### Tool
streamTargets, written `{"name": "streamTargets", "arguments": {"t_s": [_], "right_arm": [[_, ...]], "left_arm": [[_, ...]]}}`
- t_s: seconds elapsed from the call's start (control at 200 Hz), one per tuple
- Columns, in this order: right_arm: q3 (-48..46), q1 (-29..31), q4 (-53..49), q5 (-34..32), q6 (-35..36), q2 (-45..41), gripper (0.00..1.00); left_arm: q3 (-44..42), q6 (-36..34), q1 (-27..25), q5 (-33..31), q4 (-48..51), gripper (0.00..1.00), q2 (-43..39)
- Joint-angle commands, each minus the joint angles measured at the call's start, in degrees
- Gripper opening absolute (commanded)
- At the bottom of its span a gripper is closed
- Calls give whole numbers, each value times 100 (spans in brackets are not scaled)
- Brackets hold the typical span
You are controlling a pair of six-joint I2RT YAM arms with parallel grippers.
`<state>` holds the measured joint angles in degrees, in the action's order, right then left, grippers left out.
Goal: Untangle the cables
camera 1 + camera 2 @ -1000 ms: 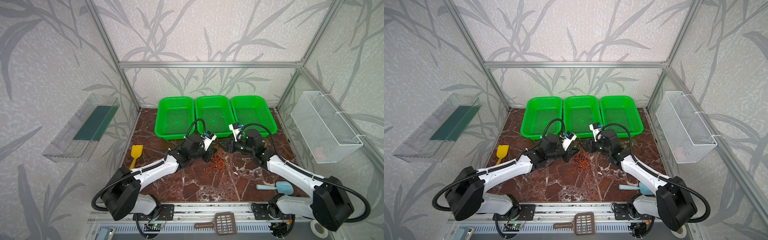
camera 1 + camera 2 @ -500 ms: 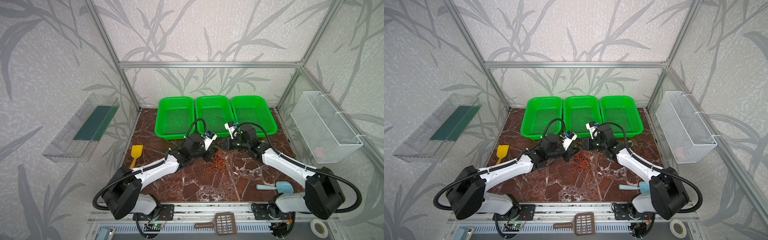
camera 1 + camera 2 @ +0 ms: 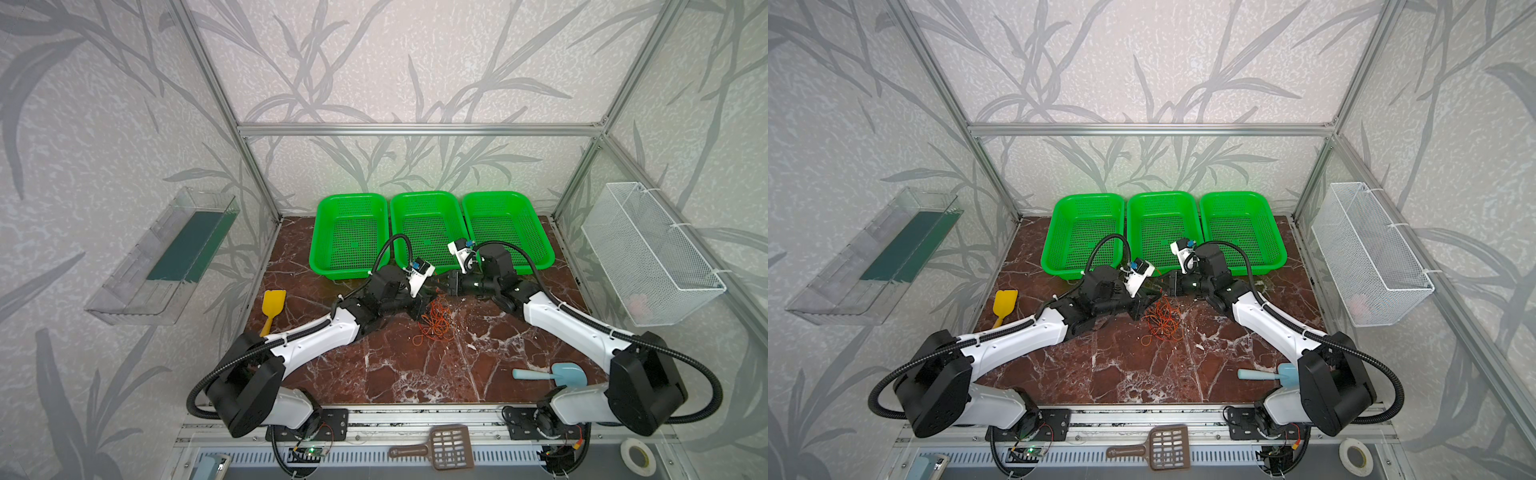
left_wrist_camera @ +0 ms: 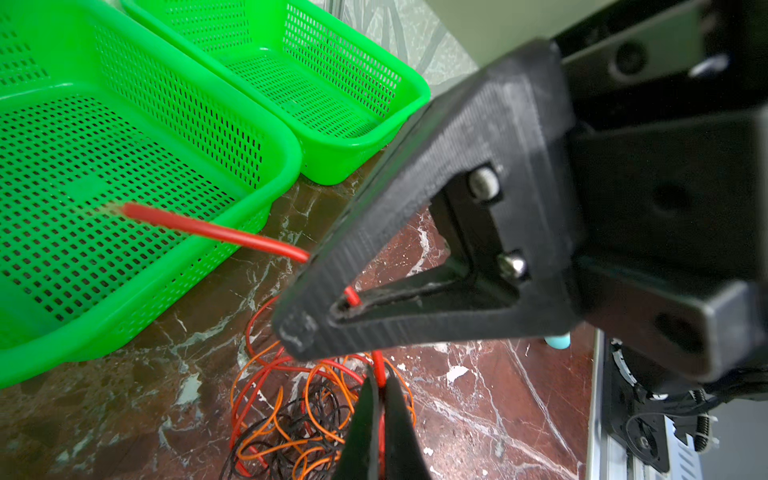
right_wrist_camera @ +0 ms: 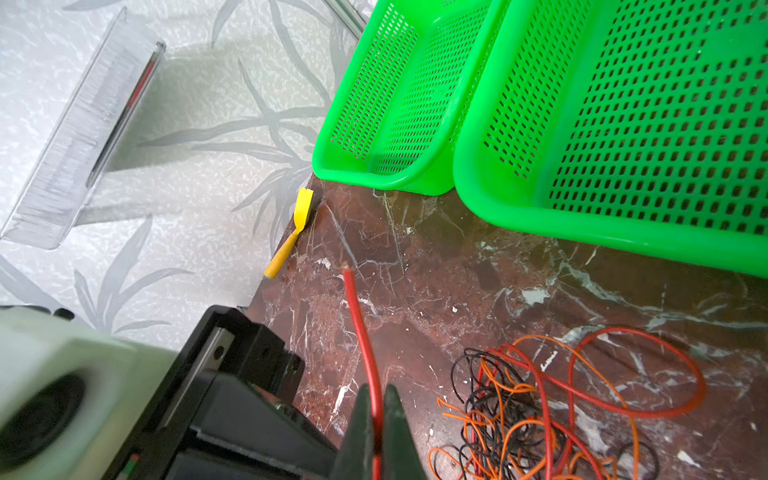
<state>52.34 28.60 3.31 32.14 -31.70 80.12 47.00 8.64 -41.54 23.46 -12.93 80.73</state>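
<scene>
Three cables are seen bunched on the table, midway toward its back edge and near the baskets. One, the red cable, is pinched by both the left hand and the right hand, each clenched on it.

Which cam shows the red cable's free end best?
Right wrist: the red cable runs sharp from the shut right claw to its tip. Left wrist shows the tip blurred; top views show only the tangle, tip too small.
</scene>
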Motion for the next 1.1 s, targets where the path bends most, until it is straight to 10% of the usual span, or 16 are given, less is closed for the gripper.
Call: {"name": "streamTargets", "arguments": {"t_s": [0.0,0.22,0.51,0.875,1.095], "right_arm": [[114,-102,0,-65,-64,-46,0],[188,-120,-20,-120,-73,-6,0],[233,-120,-13,-119,-82,26,0],[141,-175,-81,-304,-64,-202,0],[183,-565,-187,-605,44,-585,0]], "left_arm": [[2,79,-13,-162,-180,28,-230],[-549,436,-17,-506,-526,51,-668],[-450,729,-126,-662,-884,54,-142],[-351,775,-100,-684,-1491,0,253],[-323,489,-36,-812,-1020,0,-35]]}}
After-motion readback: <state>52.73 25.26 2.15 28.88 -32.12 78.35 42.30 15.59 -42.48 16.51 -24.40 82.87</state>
